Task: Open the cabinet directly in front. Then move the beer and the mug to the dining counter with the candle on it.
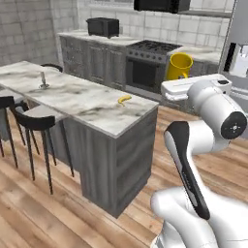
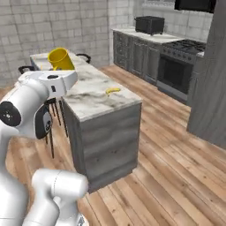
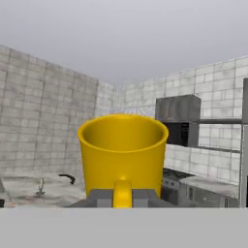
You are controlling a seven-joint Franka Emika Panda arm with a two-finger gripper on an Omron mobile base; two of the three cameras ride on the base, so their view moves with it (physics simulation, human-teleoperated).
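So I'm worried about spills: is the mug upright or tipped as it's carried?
Upright: the mug has its open mouth up, held by its handle in the gripper. It looks empty inside.

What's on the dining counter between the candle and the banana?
Nothing: in the left base view, the marble of the dining counter is bare from the candle to the banana.

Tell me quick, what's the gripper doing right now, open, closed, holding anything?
Gripper: closed on the handle of the yellow mug, carrying it upright above the floor, near the dining counter.
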